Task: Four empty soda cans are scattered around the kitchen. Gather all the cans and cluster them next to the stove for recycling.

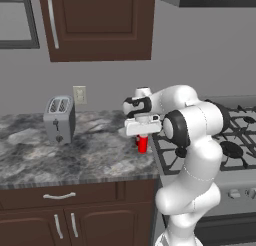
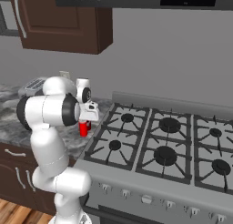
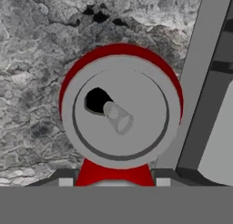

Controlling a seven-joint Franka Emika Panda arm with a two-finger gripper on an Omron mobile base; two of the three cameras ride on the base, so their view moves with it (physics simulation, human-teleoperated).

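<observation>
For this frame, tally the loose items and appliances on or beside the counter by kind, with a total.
Red soda cans: 2, the soda can upright in the gripper by the stove's left edge and one right beside it
Toasters: 1, the toaster on the counter
Stoves: 1, the stove
Total: 4

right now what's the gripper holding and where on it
The gripper holds a red soda can upright, gripped from above by its upper sides, over the marble counter beside the stove.
</observation>
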